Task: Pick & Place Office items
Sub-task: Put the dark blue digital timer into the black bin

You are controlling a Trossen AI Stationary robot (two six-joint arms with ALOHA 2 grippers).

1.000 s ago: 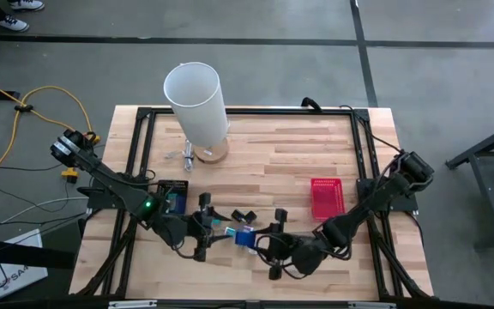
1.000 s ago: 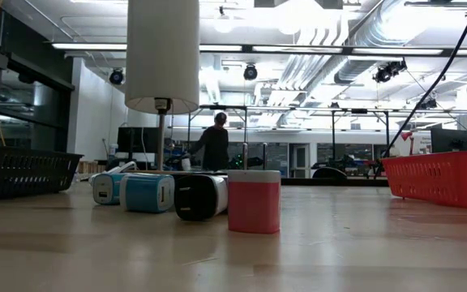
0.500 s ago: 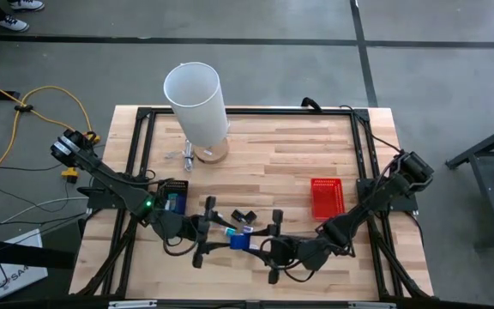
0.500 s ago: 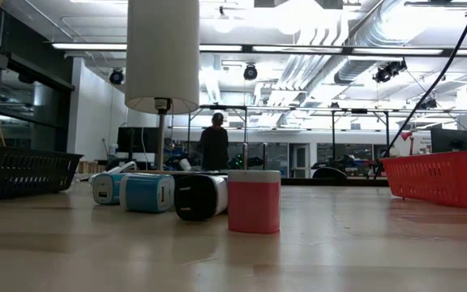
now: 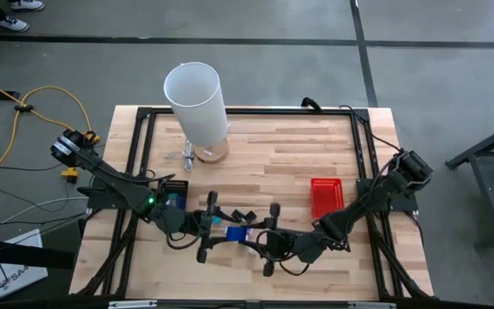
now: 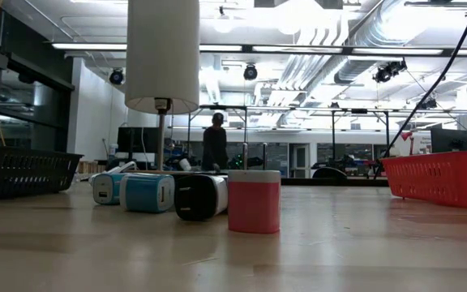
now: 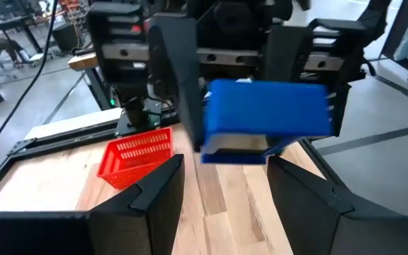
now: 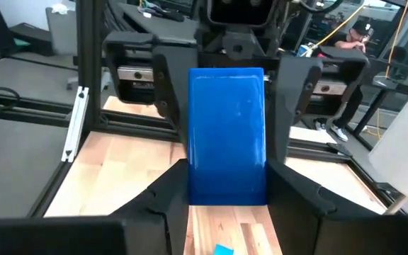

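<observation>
A blue flat block (image 5: 237, 233), one of the office items, hangs above the table's near middle between my two grippers, which face each other. My right gripper (image 8: 227, 191) is shut on it. My left gripper (image 7: 225, 166) is open. Its fingertips stand just under and before the block's other end (image 7: 268, 106). More office items rest on the table: a teal piece (image 6: 108, 188), a blue piece (image 6: 147, 193) and a black piece (image 6: 201, 197). The low view shows neither gripper. My right gripper pinches the blue block's two long edges at the end nearest it (image 8: 204, 188) between its two fingers. The fingers come about level from the table's right and lie along the block. The block is lifted clear, its free end tilted up toward my left gripper. My left gripper may touch that end; I cannot tell.
A red mesh basket (image 5: 326, 197) stands right of centre, and a black basket (image 6: 23, 170) at the left, partly under my left arm. The tall white cylinder (image 5: 197, 99) stands at the far side. A pink block (image 6: 254, 201) stands near the small items. A person moves in the room behind.
Both grippers have tipped their fingers upward a little. My right gripper has gone slightly toward the table's left with the blue block, which stays clear of the table between the two grippers. Neither gripper's finger gap has changed.
</observation>
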